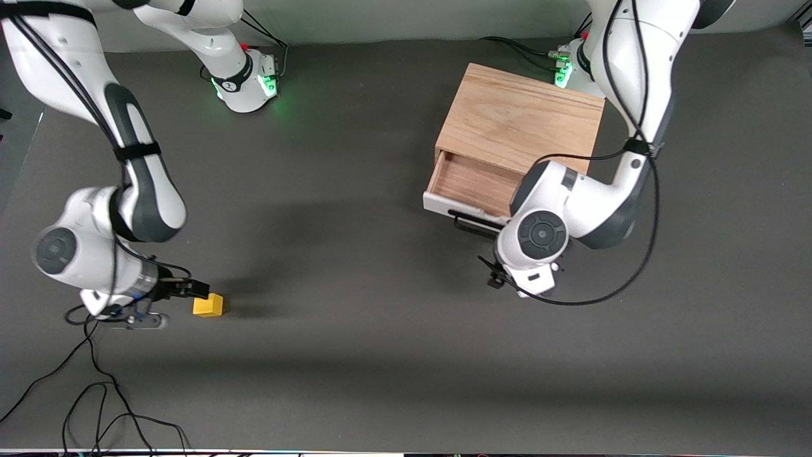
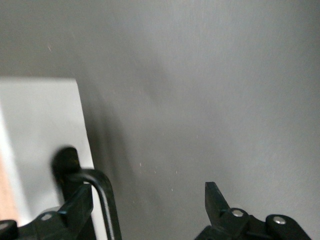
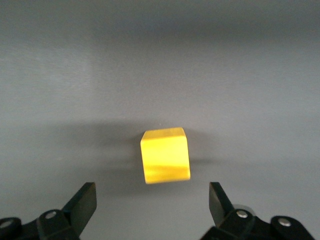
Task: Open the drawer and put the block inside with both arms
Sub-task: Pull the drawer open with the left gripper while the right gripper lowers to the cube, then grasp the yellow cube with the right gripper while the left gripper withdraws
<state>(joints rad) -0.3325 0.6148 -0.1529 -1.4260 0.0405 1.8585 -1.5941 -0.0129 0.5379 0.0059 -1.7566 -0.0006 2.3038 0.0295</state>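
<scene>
Block (image 3: 164, 155) just beside right gripper (image 3: 150, 205)

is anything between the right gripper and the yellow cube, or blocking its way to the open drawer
Nothing visible: the open right gripper faces the small yellow cube across bare dark table. The wooden drawer is partly open, but the left gripper sits at its black wire handle.

The left arm's white wrist covers part of the light wood drawer (image 1: 472, 184) and its long black wire handle (image 1: 472, 223).
</scene>
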